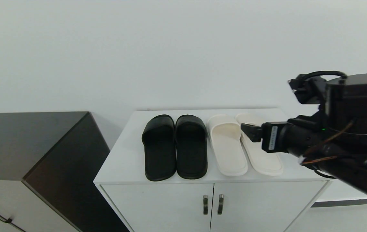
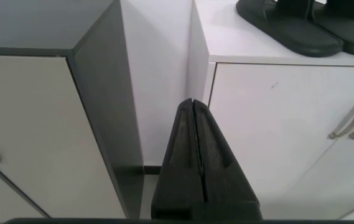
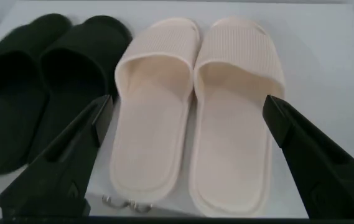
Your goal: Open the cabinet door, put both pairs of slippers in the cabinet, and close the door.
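Note:
A black pair of slippers (image 1: 174, 146) and a white pair of slippers (image 1: 244, 146) lie side by side on top of the white cabinet (image 1: 157, 206). Both cabinet doors are closed, and their metal handles (image 1: 213, 204) meet at the middle. My right gripper (image 1: 250, 132) hovers above the white pair (image 3: 195, 112). In the wrist view this right gripper (image 3: 188, 106) is open wide, with a finger on either side of the pair. My left gripper (image 2: 193, 107) is shut on nothing. It sits low, in front of the gap beside the white cabinet's left door (image 2: 270, 124).
A dark-topped cabinet (image 1: 25, 145) with pale fronts stands left of the white cabinet, separated from it by a narrow gap (image 2: 158, 81). A plain white wall rises behind. The black slippers (image 2: 288, 25) lie near the white cabinet's front left edge.

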You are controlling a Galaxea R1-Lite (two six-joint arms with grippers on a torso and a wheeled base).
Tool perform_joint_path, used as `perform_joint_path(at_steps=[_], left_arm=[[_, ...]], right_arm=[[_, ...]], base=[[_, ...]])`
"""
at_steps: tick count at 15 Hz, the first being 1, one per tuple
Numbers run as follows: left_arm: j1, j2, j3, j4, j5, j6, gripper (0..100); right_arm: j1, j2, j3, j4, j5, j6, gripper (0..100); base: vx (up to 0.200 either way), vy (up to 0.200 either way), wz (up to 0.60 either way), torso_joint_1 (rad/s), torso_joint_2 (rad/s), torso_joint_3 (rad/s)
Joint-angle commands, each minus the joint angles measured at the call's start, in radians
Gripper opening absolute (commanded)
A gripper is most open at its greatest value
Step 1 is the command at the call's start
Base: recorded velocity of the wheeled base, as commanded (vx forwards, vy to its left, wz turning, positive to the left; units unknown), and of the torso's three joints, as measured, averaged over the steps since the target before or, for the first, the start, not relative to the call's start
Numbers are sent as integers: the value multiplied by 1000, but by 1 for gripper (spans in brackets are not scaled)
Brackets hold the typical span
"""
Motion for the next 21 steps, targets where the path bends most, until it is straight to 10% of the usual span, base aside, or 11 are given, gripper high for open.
perform_joint_path(at_steps=[1,21], left_arm=[[2,1,0,0,0,-1,0],[2,1,0,0,0,-2,0]], right_arm=[[-8,177,-86,-8,-85,5,100],[-140,476,-234,-238,-35,-74,100]], base=[[0,0,0,0,0,0],[0,0,0,0,0,0]])
